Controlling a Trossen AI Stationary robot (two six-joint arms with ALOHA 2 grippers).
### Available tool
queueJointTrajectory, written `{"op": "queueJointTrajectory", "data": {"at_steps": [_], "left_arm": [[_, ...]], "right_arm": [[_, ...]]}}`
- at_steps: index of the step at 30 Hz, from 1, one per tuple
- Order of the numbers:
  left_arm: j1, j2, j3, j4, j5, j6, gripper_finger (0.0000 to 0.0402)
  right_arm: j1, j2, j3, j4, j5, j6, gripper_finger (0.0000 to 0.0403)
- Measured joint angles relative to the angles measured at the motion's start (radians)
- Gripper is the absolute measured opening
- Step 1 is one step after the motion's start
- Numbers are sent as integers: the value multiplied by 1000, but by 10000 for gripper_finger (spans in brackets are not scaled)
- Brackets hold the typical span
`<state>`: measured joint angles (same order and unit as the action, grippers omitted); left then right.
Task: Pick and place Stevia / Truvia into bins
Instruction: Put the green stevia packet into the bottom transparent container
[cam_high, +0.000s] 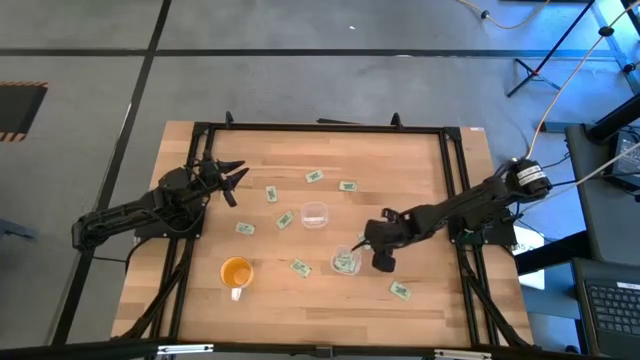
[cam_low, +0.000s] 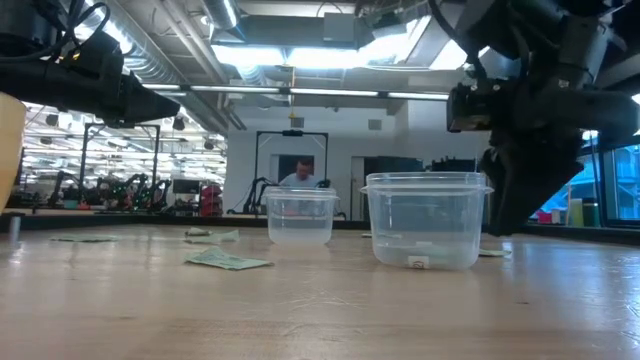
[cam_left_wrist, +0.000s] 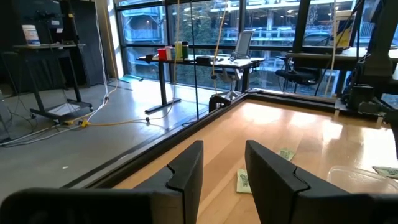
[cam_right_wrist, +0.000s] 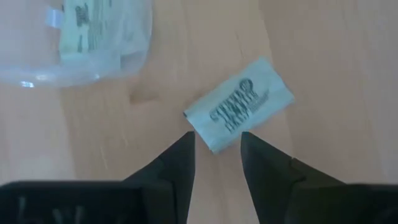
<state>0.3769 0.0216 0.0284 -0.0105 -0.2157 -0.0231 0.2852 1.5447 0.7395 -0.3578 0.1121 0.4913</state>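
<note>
Right gripper (cam_right_wrist: 216, 144) hanging open over pale green-and-white paper packet (cam_right_wrist: 239, 112) on wooden table (cam_right_wrist: 329, 74) | packet lying just ahead, long axis skewed across jaws | clear plastic cup (cam_right_wrist: 124, 53) beside | left gripper (cam_high: 232, 180) idling well apart, parted

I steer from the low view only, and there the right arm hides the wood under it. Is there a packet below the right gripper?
Observer: Yes. The right gripper hangs open over one loose packet that lies flat on the wood, not yet gripped.
Operator: Does the cup beside it hold anything?
Observer: That cup holds a second packet.
Operator: And the left arm?
Observer: The left gripper is open and empty, over the table's left side.
</note>
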Motion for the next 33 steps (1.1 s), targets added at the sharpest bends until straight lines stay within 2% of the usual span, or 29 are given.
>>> {"op": "queueJointTrajectory", "data": {"at_steps": [13,24,33], "left_arm": [[0,0,0,0,0,0,114],[0,0,0,0,0,2,114],[0,0,0,0,0,2,114]], "right_arm": [[0,88,5,19,-27,28,126],[0,91,3,3,-14,28,46],[-1,90,5,-9,-14,28,5]]}}
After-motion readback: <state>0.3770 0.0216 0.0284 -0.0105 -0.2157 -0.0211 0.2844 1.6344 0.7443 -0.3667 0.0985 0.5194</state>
